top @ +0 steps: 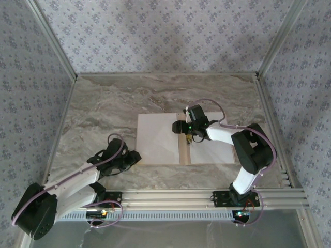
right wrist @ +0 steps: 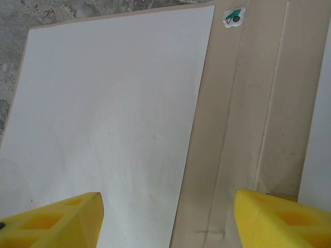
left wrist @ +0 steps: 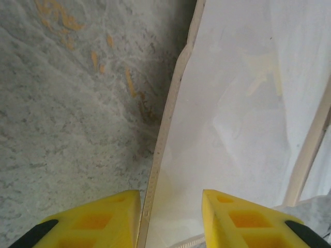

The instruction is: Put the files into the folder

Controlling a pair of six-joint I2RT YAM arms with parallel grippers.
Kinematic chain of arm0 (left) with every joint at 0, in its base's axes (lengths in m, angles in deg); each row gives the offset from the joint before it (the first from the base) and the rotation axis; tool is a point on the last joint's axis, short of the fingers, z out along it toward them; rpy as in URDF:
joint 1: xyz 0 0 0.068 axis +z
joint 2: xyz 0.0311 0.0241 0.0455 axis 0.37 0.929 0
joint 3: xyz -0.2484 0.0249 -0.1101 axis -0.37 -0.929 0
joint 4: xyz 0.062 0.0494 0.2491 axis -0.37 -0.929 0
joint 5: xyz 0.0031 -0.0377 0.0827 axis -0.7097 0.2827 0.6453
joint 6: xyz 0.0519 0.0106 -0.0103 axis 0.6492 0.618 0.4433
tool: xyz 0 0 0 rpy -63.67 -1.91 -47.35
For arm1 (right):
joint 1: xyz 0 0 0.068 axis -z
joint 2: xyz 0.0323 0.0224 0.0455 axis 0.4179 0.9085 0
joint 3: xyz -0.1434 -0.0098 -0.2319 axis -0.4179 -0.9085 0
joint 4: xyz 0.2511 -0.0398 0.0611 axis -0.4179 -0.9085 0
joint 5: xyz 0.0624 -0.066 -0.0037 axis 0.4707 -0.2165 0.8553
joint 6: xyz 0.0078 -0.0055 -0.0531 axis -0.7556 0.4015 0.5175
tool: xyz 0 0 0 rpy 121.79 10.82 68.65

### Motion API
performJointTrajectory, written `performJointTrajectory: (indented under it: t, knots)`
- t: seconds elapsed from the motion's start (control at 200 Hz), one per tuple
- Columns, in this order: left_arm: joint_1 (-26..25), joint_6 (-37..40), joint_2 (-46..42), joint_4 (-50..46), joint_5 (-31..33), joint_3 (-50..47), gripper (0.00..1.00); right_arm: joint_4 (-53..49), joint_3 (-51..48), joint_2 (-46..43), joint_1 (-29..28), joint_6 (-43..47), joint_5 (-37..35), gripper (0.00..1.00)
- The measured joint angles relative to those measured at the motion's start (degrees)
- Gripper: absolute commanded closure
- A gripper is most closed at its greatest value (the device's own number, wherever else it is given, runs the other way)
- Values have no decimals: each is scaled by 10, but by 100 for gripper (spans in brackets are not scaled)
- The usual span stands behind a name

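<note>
From above, the folder [top: 182, 155] lies open on the marble table [top: 103, 108], and the files rest on it, a left sheet [top: 158, 139] on one leaf and a right sheet [top: 209, 153] on the other. The left gripper [top: 135, 157] sits low at the left leaf's outer edge. The right gripper [top: 186, 135] hangs over the spine, near its far end. With both sheets on the leaves, the step in hand is probably folding the left leaf over.

At the left wrist, the left gripper [left wrist: 170, 222] has its jaws apart, straddling the folder [left wrist: 173, 103] edge, one finger over bare table [left wrist: 67, 103] and the other over the left sheet [left wrist: 232, 129]. Nothing is pinched. The edge looks slightly curled, though I cannot tell whether it is off the table. To do this well, I would slip the outer finger under the cardboard alone, catch the leaf and the paper together, then close gently. A grip on the sheet alone would drag it out of place.

At the right wrist, the right gripper [right wrist: 165, 222] stands wide open above the left sheet [right wrist: 114, 103] and the folder [right wrist: 243, 129] spine, holding nothing. A small green sticker [right wrist: 234, 15] marks the far edge, and a sliver of the right sheet [right wrist: 318, 129] shows beside it. This arm should clear away before the leaf swings, or press the spine lightly so the folder does not slide.
</note>
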Motion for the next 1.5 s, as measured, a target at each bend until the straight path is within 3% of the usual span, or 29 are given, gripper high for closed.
performJointTrajectory:
  t: [0.62, 0.929, 1.244, 1.499]
  knots:
    - [6, -21, -17, 94, -29, -21, 67, -1, 0, 1, 0, 0, 12, 32]
    - [6, -15, 20, 120, -48, -19, 81, -1, 0, 1, 0, 0, 20, 33]
    - [6, 17, 2, 55, -41, 27, 91, -15, 0, -25, 0, 12, 36, 27]
    - [6, 61, -6, -84, -8, 111, 94, -17, -9, -82, 3, 38, 58, 23]
